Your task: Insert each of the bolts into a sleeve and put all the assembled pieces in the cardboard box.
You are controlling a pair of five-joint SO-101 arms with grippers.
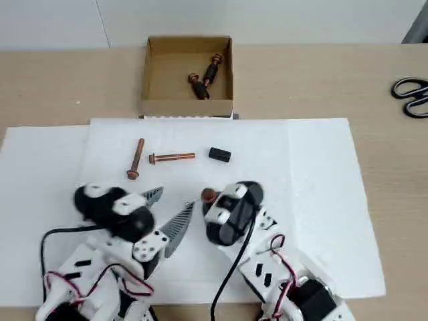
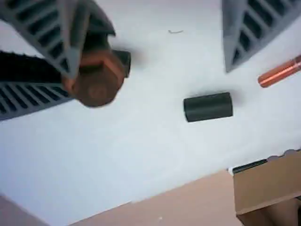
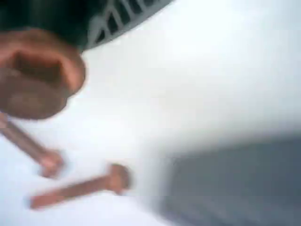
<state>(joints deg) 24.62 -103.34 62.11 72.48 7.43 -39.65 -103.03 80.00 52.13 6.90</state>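
Note:
The cardboard box [image 1: 152, 75] stands at the back and holds two assembled pieces [image 1: 204, 77]. Two bare copper bolts [image 1: 136, 158] [image 1: 172, 157] and one black sleeve [image 1: 219, 154] lie on the white sheet in front of it. My right gripper [image 1: 212, 199] is shut on a copper bolt [image 2: 94, 82] just above the sheet; a black piece like a sleeve [image 2: 123, 58] sits behind its head. My left gripper [image 1: 177, 198] is open right beside it, holding nothing, and the loose sleeve [image 2: 207, 107] lies beyond its fingers [image 2: 251, 28]. The held bolt's head [image 3: 40, 75] looms close in the right wrist view.
The white foam sheet [image 1: 314, 174] covers the middle of the wooden table. Scissors [image 1: 411, 93] lie at the far right edge. The sheet to the right of the arms is bare.

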